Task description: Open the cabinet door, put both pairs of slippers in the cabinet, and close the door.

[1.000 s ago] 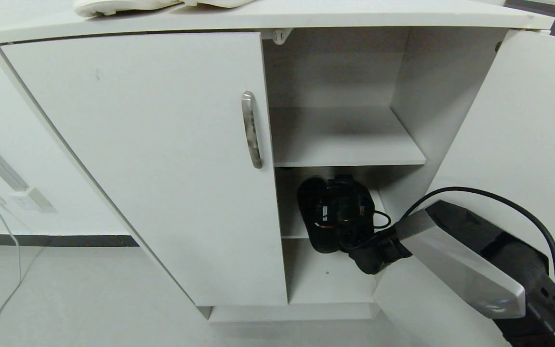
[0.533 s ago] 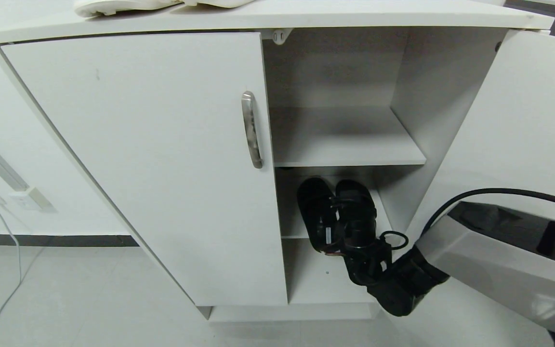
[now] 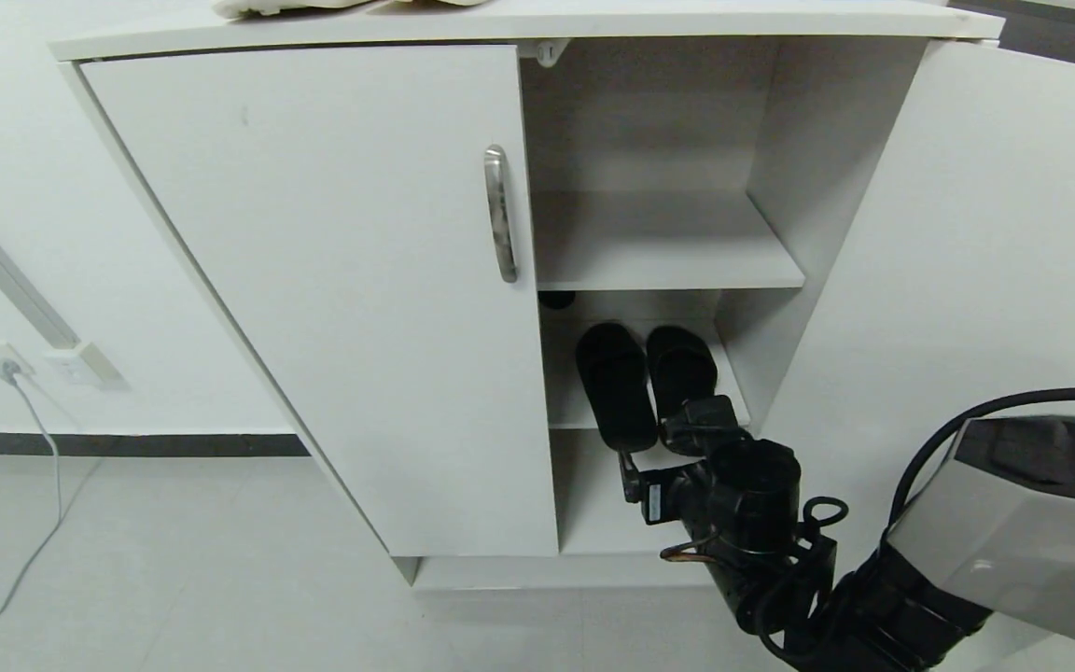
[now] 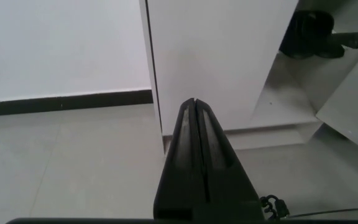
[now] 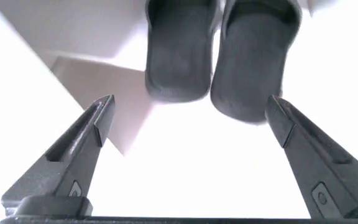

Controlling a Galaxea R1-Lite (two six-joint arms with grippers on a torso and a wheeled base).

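The black slippers (image 3: 645, 378) are set on a shelf of the cabinet (image 3: 332, 280), centre frame. The right gripper (image 5: 189, 102) is spread wide, empty, just below them; the left gripper (image 4: 194, 106) is pressed closed.

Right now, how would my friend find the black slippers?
Look at the white wooden cabinet with its right door open. Inside, on the second shelf down, sits the pair of black slippers, side by side. The other slippers are cream and lie on top of the cabinet.

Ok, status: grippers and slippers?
Right gripper open, just short of black slippers, side by side on lower shelf. Left gripper shut. White slippers on cabinet top. Right door open.
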